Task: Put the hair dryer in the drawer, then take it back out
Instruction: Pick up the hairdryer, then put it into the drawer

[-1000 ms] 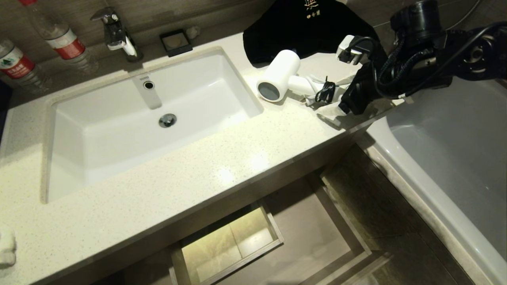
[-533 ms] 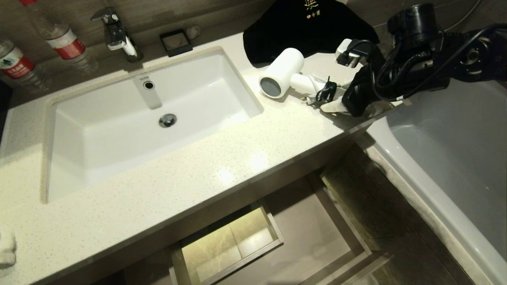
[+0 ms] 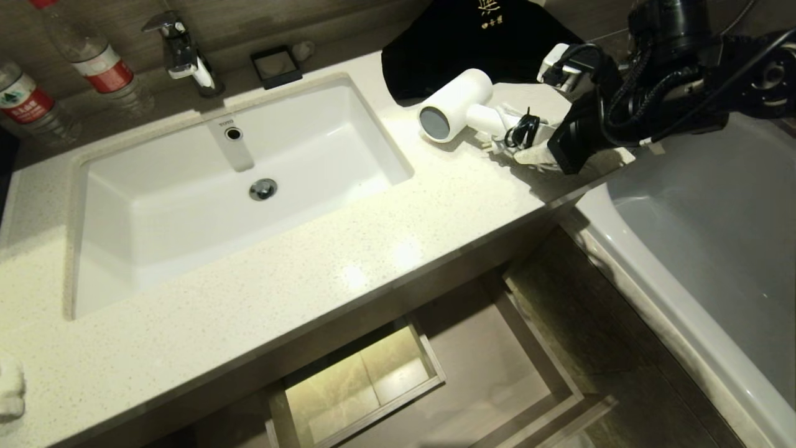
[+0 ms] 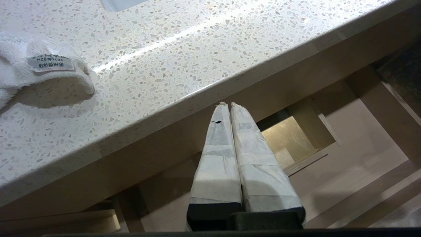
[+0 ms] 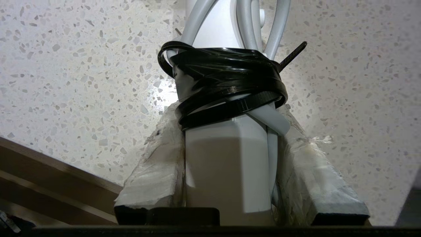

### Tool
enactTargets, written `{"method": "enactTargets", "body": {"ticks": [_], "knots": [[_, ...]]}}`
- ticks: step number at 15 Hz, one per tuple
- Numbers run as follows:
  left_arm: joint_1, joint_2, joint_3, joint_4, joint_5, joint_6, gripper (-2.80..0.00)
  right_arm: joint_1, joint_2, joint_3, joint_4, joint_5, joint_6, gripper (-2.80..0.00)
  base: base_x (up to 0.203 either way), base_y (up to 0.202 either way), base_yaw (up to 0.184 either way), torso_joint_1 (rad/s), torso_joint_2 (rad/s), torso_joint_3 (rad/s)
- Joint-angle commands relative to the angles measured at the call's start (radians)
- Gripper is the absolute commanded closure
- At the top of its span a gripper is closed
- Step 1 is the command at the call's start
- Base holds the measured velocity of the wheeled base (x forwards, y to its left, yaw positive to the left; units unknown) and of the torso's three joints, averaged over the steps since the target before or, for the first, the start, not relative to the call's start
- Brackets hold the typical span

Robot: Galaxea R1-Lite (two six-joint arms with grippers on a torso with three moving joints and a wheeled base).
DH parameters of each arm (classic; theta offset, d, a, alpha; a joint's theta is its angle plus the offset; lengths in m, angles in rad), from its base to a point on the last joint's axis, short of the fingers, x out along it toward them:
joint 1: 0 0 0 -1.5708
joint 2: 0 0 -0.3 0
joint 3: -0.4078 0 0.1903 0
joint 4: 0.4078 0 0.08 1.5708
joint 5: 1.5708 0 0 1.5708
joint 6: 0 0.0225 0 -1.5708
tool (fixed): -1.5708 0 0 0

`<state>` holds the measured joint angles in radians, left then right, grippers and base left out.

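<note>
Speckled countertop (image 3: 348, 249) bears white hair dryer (image 3: 457, 106); grey-ended barrel, black-tied cord.

Right gripper (image 5: 227, 164) at far right, arm reaching in from right, fingers (image 5: 154, 177) clamped on dryer handle. Left gripper (image 4: 230, 108) parked low, fingers pressed together.

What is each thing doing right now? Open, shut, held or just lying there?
Hair dryer: held by its handle, just above the counter.
Right gripper: shut on the handle.
Left gripper: shut, empty, by the counter edge.
Drawer: open, empty.
Sink: empty, dry.
Tap: off.
</note>
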<state>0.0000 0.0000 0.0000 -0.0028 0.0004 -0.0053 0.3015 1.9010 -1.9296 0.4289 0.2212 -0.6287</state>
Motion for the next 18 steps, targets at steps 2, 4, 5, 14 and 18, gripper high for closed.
{"method": "enactTargets", "body": {"ticks": [2,4,5,14,18], "knots": [[0.0,0.002,-0.001,0.0,0.0,-0.001,0.0,0.0,-0.052,0.006,0.004,-0.054,-0.01,0.0,0.0,0.0,0.0,0.0,0.0,0.0],[0.0,0.001,0.0,0.0,0.0,-0.001,0.0,0.005,-0.082,0.025,0.009,-0.11,-0.011,0.0,0.0,0.0,0.0,0.0,0.0,0.0],[0.0,0.001,0.0,0.0,0.001,-0.001,0.0,0.013,-0.101,0.036,0.013,-0.115,-0.012,0.0,0.0,0.0,0.0,0.0,0.0,0.0],[0.0,0.001,0.0,0.0,0.001,-0.001,0.0,0.015,-0.371,0.183,0.149,-0.114,-0.017,0.0,0.0,0.0,0.0,-0.119,0.08,-0.04],[0.0,0.001,0.0,0.0,0.0,-0.001,0.0,0.013,-0.485,0.287,0.155,-0.114,-0.017,0.0,0.0,0.0,0.0,-0.356,0.19,-0.156]]}}
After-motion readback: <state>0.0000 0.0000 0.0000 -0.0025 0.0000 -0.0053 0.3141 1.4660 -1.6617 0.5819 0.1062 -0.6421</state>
